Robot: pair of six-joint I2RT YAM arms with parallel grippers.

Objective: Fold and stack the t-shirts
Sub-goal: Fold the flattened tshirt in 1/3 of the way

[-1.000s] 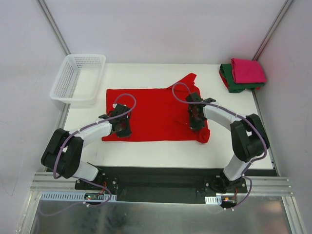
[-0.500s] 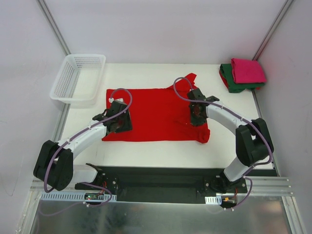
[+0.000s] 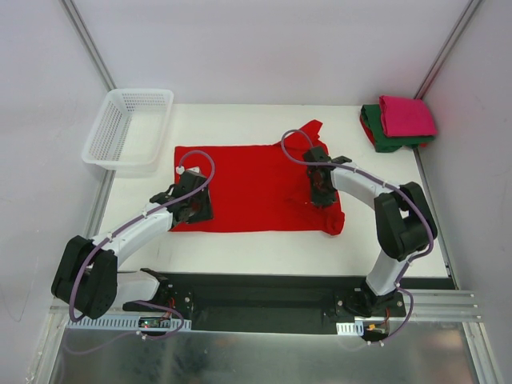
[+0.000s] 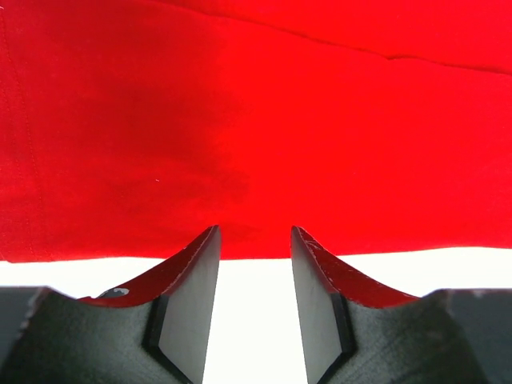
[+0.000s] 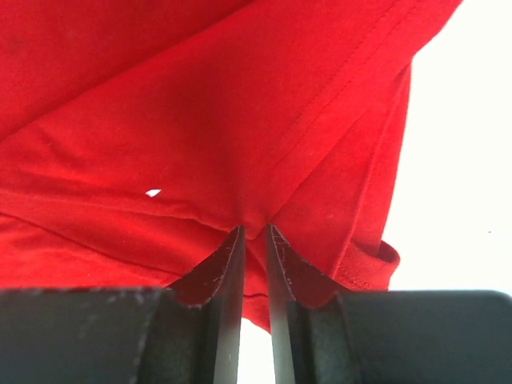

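A bright red t-shirt (image 3: 256, 188) lies spread flat across the middle of the table, one sleeve pointing to the back. My left gripper (image 3: 194, 210) hovers over its near left part. In the left wrist view this gripper (image 4: 254, 240) is open, with bare table between the fingers and the shirt's edge (image 4: 240, 160) at the tips. My right gripper (image 3: 322, 192) is over the shirt's right side. In its wrist view it (image 5: 254, 232) stands a narrow gap open, a pucker of red cloth (image 5: 200, 144) at its tips. A folded magenta-pink t-shirt (image 3: 406, 114) lies on a folded dark green one (image 3: 382, 138) at the back right corner.
A white mesh basket (image 3: 104, 132) sits at the back left, partly off the white table top. Metal frame posts rise at both back corners. The red shirt's rolled sleeve end (image 5: 376, 264) lies near the right fingers.
Both grippers were shut on the red shirt and have opened. The left arm has stretched out flatter and its gripper has shifted slightly left; the right gripper has barely moved.
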